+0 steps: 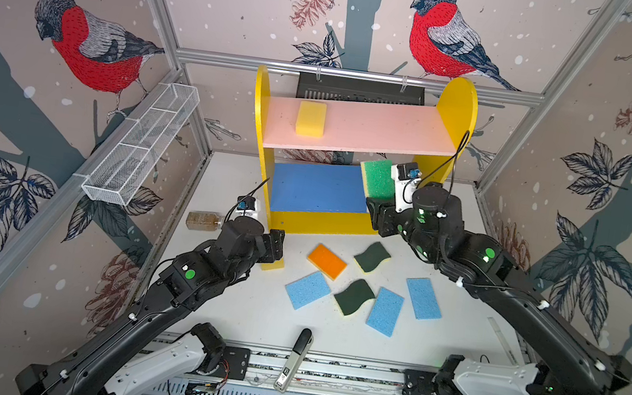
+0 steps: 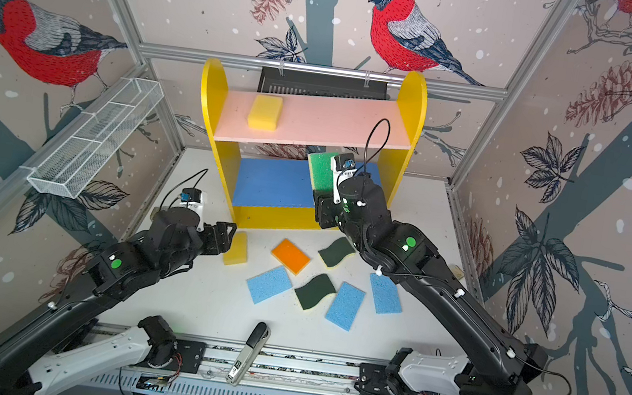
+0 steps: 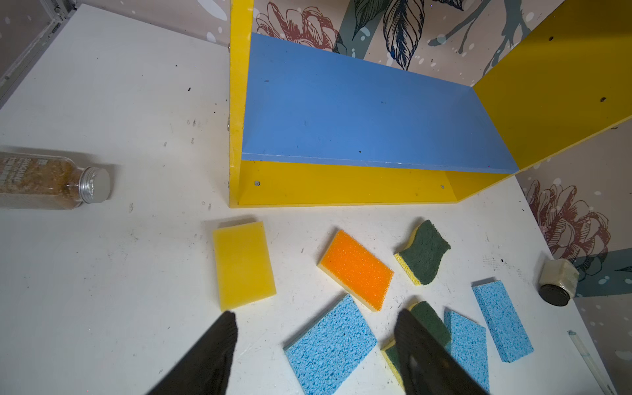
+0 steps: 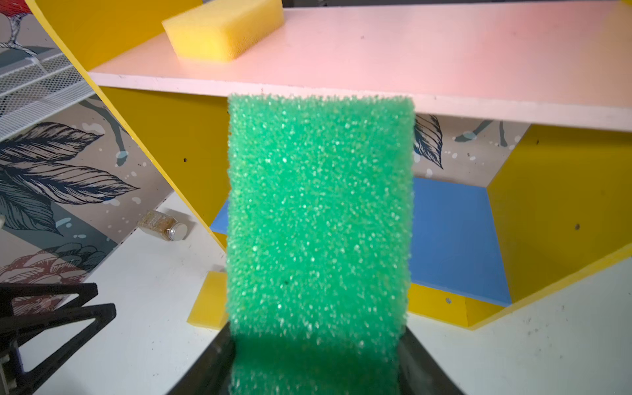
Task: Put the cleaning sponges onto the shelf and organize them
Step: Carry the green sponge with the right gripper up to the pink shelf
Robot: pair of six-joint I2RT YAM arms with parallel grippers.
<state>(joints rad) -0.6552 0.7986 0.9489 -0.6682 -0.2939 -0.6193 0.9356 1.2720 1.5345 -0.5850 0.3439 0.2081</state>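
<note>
In both top views the shelf (image 1: pixel 459 109) stands at the back of the white worktop (image 1: pixel 247 315). 1 yellow block sponge (image 1: pixel 310 119) lies on its pink upper board (image 1: pixel 378 131), toward the left end. The right hand (image 1: pixel 380 205) pinches the green-topped sponge (image 1: pixel 377 178) by 1 end and holds it raised in front of the shelf's right half, over the front of the blue lower board (image 1: pixel 315 188). The left hand (image 2: pixel 227 236) is spread and empty, well above the worktop, just beside the second yellow block sponge (image 2: pixel 236 248), which lies before the shelf's left side. Scattered flat in front of the shelf are the orange-topped sponge (image 1: pixel 327 261), 2 dark green wavy-edged sponges (image 1: pixel 372 257) (image 1: pixel 355 296) and 3 light blue sponges (image 1: pixel 307 289) (image 1: pixel 385 311) (image 1: pixel 423 298). A brownish bottle (image 1: pixel 204 220) lies on its side left of the shelf

In the left wrist view the 2 black fingers (image 3: pixel 219 342) stand well apart with nothing between them. The second yellow block sponge lies just past 1 fingertip, and the other finger covers part of a dark green sponge. A small dark-lidded jar (image 3: pixel 557 282) sits at the worktop's edge

In the right wrist view the green-topped sponge fills the middle, clamped at its near end between both fingers. Its far end lines up with the pink upper board's front edge; whether they touch I cannot tell. The yellow block sponge rests on that board
</note>
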